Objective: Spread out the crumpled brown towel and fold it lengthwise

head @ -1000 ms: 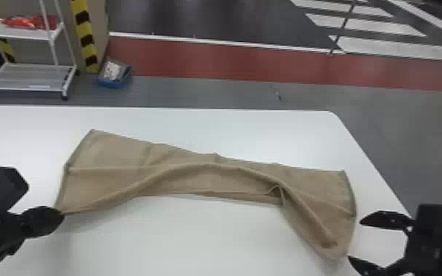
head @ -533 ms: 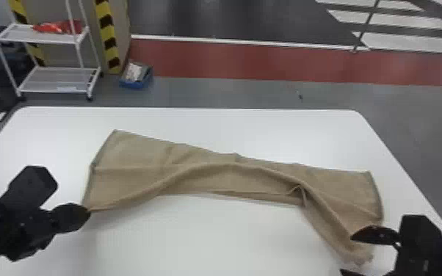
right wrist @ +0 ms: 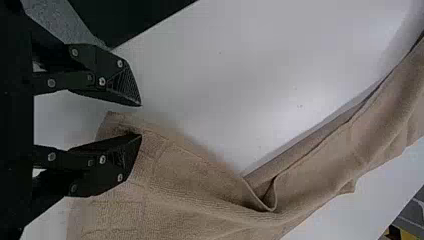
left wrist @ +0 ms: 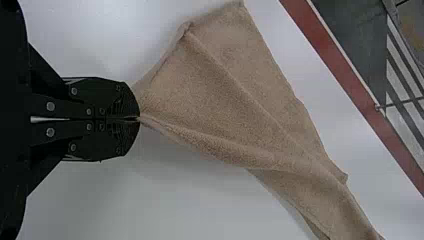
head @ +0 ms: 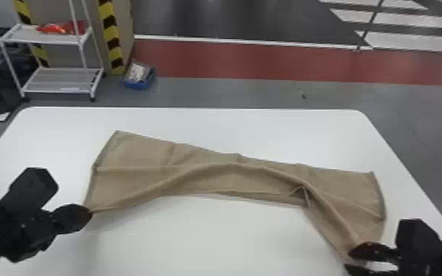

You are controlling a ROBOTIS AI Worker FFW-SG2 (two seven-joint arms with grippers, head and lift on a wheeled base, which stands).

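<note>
Table: a white tabletop (head: 209, 238) with rounded far corners; its far edge crosses the head view.
Floor: grey beyond the table, then a red band (head: 249, 62) edged by a white line, then darker ground with broad white stripes (head: 415, 40) at the far right.
Back left: a white shelf rack (head: 62, 82) with red items (head: 53, 28) on its upper shelf, beside yellow-and-black striped edging (head: 112, 40); near it on the floor, a blue bin (head: 137, 85) holding something pale.
Brown towel (head: 194, 180): lies on the table as a wide, uneven strip between the two grippers. A raised ridge arches along it, and a small tucked pleat (head: 301, 192) shows toward its right part. It is not flat.
Left arm: enters from the head view's left edge, its gripper (head: 88, 213) at the towel's near left corner.
Left claw: fingers together, clamped on that corner, from which the cloth fans out.
Right arm: enters at the head view's lower right, its gripper (head: 348, 261) pointing inward at the towel's near right corner.
Right claw: fingers apart, one overlapping the cloth in the right wrist view, the corner lying across the gap.
</note>
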